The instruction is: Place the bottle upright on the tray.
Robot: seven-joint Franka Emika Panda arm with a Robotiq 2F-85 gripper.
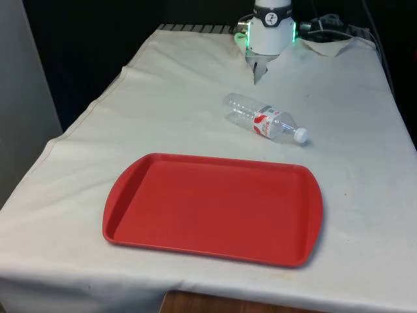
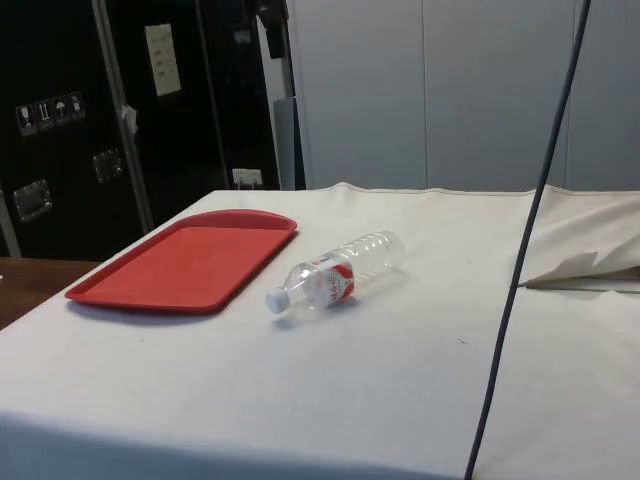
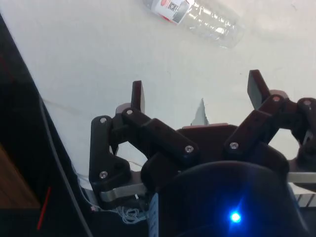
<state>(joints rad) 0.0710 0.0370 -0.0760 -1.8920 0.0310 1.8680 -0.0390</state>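
Note:
A clear plastic bottle (image 1: 266, 119) with a red-and-white label and a white cap lies on its side on the white cloth, cap toward the front view's right. It also lies in the side view as the bottle (image 2: 335, 273), beside the tray. The red tray (image 1: 215, 207) rests flat nearer the front edge, with nothing on it; in the side view the tray (image 2: 185, 260) sits left of the bottle. My gripper (image 3: 197, 94) is open and holds nothing, high above the table near the bottle.
A black cable (image 2: 525, 250) hangs across the side view in front of the table. The cloth is rumpled into a fold (image 1: 326, 49) at the far end near the robot base (image 1: 270, 29). Bare wood (image 1: 215, 303) peeks out under the cloth's front edge.

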